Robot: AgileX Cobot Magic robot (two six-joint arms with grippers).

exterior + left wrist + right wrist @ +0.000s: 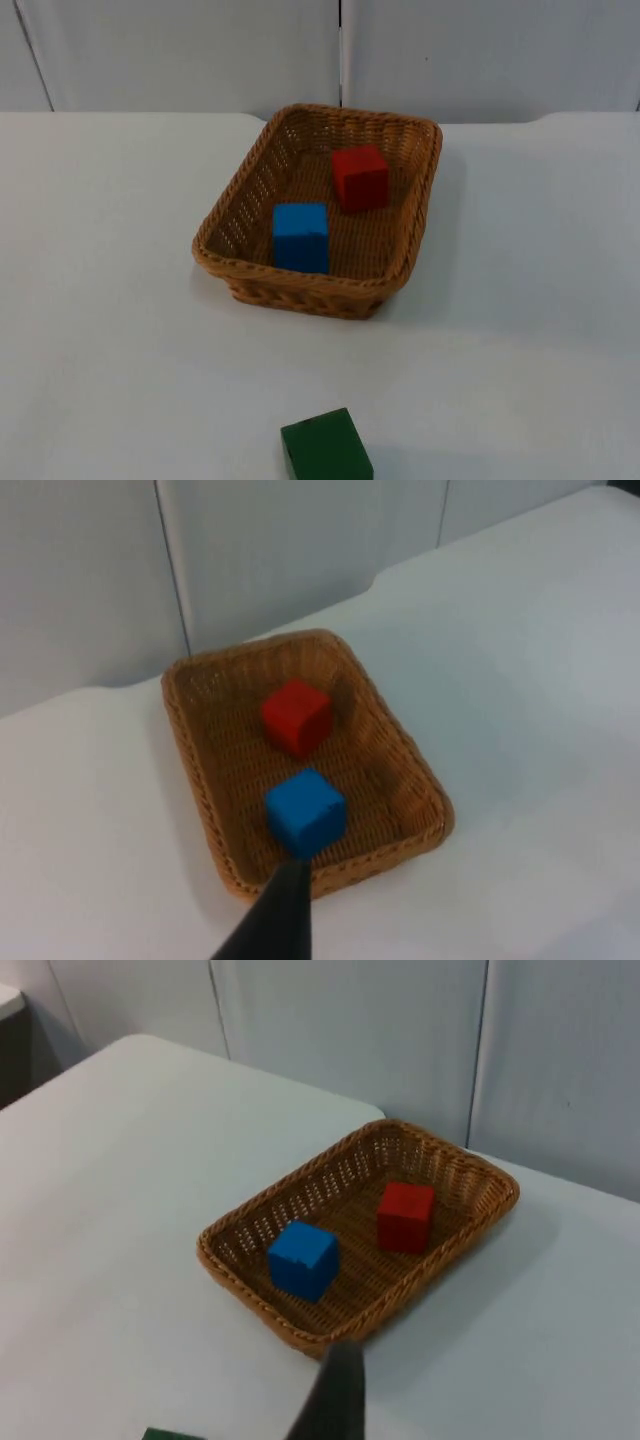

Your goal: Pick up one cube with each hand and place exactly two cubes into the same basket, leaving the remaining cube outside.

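Two cubes held by the basket; one left outside on the bench.
The blue cube (300,236) and red cube (360,177) are seen apart inside the wicker basket (245,185); the green cube (325,447) is seen well apart on the white bench (110,300); left end effector (275,915) above the basket's near rim, right end effector (335,1395) likewise; spread or pressed cannot be told.

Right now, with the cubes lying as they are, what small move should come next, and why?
Probably none beyond keeping both arms back. The red cube and blue cube already lie in the basket, and the green cube sits outside on the table, so the count looks right.
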